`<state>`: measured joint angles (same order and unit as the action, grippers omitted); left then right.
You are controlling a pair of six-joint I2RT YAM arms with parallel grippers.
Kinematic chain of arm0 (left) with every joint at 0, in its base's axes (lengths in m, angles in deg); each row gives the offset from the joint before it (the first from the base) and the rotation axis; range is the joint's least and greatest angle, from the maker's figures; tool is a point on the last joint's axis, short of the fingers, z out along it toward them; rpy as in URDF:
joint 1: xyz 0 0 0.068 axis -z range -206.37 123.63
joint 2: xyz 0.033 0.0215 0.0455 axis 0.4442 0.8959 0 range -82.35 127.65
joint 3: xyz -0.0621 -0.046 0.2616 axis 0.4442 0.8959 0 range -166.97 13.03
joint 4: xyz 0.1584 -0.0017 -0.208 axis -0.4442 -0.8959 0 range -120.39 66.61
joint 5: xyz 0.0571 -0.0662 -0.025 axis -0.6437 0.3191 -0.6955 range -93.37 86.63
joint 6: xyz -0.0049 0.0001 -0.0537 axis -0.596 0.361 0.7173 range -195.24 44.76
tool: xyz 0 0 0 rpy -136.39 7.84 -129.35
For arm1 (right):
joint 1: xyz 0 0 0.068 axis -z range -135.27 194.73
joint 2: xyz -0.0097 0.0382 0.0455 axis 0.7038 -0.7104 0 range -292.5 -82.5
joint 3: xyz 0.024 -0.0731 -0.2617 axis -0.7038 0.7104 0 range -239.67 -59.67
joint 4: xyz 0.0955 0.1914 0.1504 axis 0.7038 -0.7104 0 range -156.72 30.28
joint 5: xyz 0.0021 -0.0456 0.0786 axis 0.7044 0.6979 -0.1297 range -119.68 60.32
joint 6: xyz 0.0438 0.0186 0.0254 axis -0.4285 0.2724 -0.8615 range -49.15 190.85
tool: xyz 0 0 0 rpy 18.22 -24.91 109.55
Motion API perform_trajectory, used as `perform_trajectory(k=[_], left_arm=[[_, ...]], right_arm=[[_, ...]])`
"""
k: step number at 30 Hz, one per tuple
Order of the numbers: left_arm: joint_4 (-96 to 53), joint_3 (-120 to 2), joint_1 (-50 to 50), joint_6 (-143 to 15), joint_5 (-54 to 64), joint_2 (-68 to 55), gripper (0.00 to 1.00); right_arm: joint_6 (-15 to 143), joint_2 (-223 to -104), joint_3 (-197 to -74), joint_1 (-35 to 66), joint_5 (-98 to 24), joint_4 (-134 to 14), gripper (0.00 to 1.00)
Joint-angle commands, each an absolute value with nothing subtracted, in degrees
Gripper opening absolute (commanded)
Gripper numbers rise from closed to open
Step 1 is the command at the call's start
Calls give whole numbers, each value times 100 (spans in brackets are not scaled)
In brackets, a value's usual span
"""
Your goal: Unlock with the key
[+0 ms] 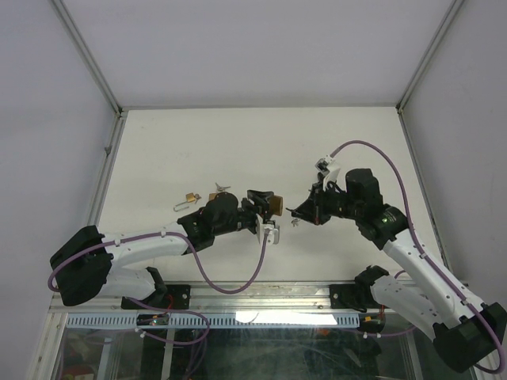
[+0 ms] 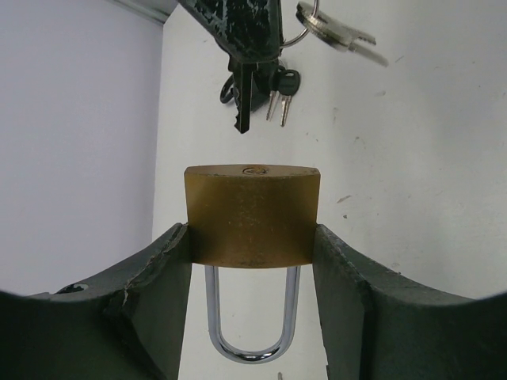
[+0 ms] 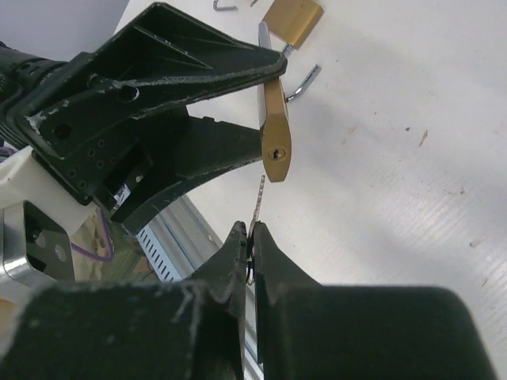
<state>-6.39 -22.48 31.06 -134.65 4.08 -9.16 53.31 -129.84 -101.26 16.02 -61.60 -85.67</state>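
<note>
Brass padlock [image 2: 252, 214], silver-shackled, sits clamped in your left gripper [image 2: 252, 241]. Your right gripper [image 3: 248, 233] pinches a silver key [image 3: 260, 199] near its keyhole [image 3: 275, 153].

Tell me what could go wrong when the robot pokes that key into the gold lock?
1. The key is thin and not yet in the keyhole. If it arrives a little off, it may hit the brass and slip in the right gripper.
2. The left gripper pinches the padlock only by its sides, so a push might tilt it.
3. The dangling spare keys could snag.
</note>
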Motion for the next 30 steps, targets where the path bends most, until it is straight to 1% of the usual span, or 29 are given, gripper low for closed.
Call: perform_trajectory(k=[1, 3, 7, 16, 21, 25, 30], left_arm=[[160, -2671, 3173, -13737, 457, -1035, 0], [258, -2654, 3173, -13803, 536, -1040, 0], [321, -2695, 3168, -13798, 574, -1013, 0], [329, -2786, 3198, -13725, 623, -964, 0], [372, -2830, 3198, -13686, 518, -926, 0], [365, -2823, 3199, -13679, 503, -940, 0], [423, -2821, 3199, -13677, 476, -932, 0]], right_arm=[[5338, -12982, -10287, 1586, -6093, -7828, 0], [5307, -13021, -10254, 1588, -6199, -7565, 0], [5403, -13160, -10329, 1586, -6002, -7807, 0], [5332, -13104, -10147, 1590, -6137, -7417, 0], [5490, -13127, -10194, 1590, -6160, -7692, 0], [5381, -13022, -10089, 1587, -6262, -7536, 0], [5424, -13024, -10116, 1589, -6016, -7707, 0]])
